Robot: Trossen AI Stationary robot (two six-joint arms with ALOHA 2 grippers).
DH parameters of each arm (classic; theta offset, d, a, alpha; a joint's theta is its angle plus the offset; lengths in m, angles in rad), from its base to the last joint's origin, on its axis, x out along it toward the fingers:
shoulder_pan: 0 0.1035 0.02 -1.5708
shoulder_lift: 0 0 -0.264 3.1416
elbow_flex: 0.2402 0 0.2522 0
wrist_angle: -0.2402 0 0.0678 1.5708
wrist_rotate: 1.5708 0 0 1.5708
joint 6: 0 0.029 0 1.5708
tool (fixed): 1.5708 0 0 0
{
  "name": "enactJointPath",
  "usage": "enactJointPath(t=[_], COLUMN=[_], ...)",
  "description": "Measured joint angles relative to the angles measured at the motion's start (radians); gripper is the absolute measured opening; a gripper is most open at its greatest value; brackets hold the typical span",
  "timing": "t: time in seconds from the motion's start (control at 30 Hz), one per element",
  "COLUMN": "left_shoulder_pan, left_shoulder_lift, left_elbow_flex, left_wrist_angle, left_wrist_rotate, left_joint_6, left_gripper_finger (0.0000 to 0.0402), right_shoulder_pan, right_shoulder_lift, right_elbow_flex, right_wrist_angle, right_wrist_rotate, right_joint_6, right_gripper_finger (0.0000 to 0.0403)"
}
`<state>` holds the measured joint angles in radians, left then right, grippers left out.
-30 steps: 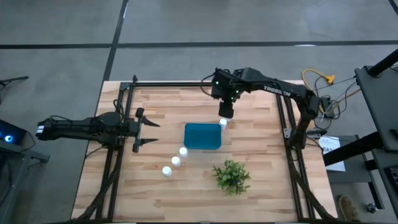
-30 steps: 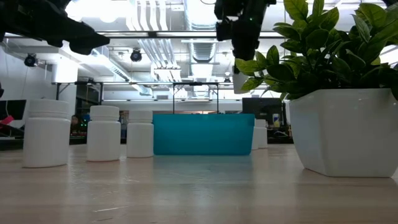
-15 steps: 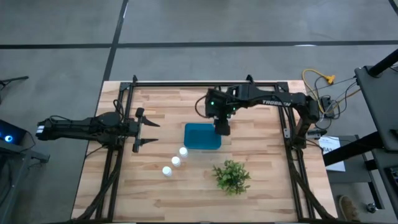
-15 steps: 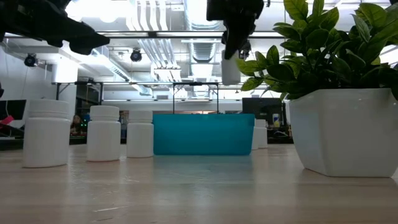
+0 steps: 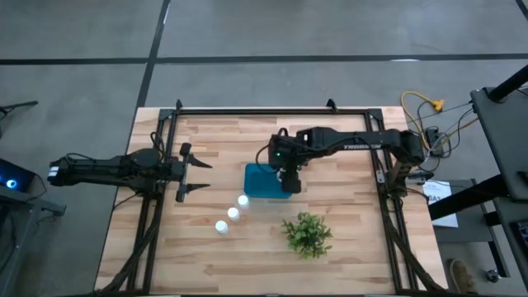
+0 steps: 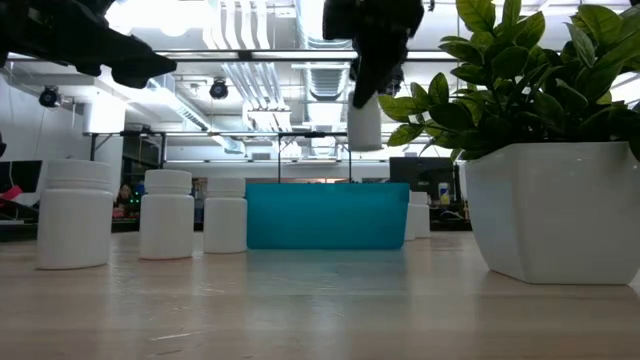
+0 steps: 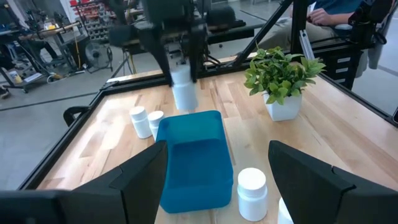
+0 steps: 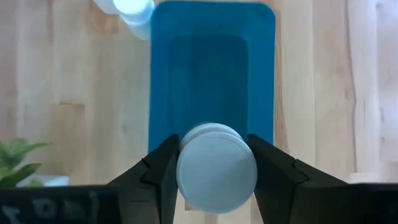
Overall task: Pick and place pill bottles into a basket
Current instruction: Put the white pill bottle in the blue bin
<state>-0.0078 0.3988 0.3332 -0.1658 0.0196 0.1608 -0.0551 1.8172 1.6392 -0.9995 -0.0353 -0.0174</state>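
A bottle (image 8: 216,165) is gripped by the right gripper (image 8: 211,163) above the basket (image 8: 211,74) edge; if released here, it may be tipped outside.

Even overhead lighting, soft shadows.
Ceiling lights (image 6: 262,30) glare behind the right hand (image 6: 372,75); the bottle (image 8: 216,167) it grips and nearby surroundings are blurred.

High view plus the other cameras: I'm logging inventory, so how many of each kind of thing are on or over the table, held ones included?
Pill bottles: 6, one of them in the right pincer
Teal basket: 1
Potted plant: 1
Total: 8
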Motion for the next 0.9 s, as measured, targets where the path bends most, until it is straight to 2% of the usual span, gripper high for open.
enactJointPath(t=[0.47, 0.9], left_shoulder_pan=[0.000, 0.000], left_shoulder_lift=[0.000, 0.000], left_elbow_flex=[0.000, 0.000], left_wrist_angle=[-0.001, -0.001], left_wrist_rotate=[0.000, 0.000], left_joint_6=[0.000, 0.000], left_gripper_finger=[0.0261, 0.0261], right_shoulder_pan=[0.006, 0.009], right_shoulder_lift=[0.000, -0.001], right_elbow_flex=[-0.194, -0.275], right_wrist_angle=[0.180, 0.282], right_wrist_rotate=[-0.082, -0.108], right_joint_6=[0.049, 0.074], right_gripper_finger=[0.0144, 0.0144])
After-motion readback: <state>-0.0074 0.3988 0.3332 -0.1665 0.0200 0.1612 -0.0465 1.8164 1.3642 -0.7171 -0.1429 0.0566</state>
